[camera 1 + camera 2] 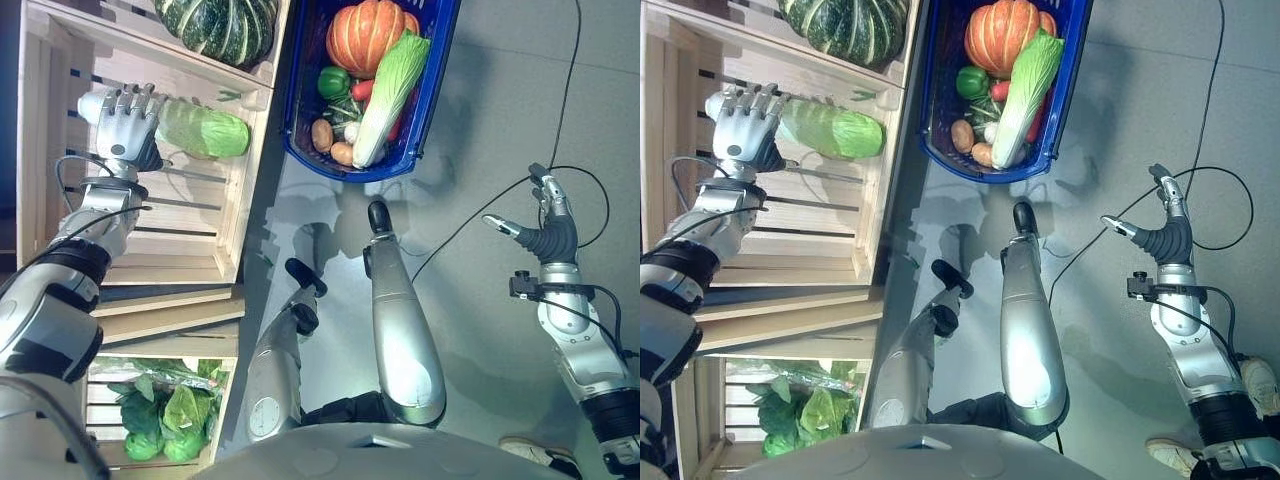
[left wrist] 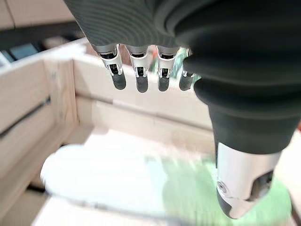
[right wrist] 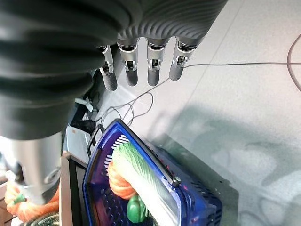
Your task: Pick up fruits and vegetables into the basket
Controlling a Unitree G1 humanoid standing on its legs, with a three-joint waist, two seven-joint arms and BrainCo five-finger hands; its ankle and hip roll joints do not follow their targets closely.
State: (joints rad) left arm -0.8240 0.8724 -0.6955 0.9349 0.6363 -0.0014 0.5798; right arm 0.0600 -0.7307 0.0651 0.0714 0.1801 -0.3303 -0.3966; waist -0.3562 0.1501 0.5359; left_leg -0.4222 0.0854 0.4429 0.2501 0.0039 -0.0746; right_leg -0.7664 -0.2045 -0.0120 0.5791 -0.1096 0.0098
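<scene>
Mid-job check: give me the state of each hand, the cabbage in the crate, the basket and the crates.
left hand: open, fingers straight, over the crate beside the cabbage, not gripping.
right hand: open, holding nothing, above the floor.
cabbage: lying on its side in the wooden crate.
blue basket: on the floor, loaded with pumpkin, napa cabbage, green pepper, potatoes.
striped squash: resting in the farther crate.
leafy greens: in the nearer crate.

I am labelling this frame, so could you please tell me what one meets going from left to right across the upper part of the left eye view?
Left hand → green cabbage in the wooden crate → blue basket of vegetables → right hand over the floor.
</scene>
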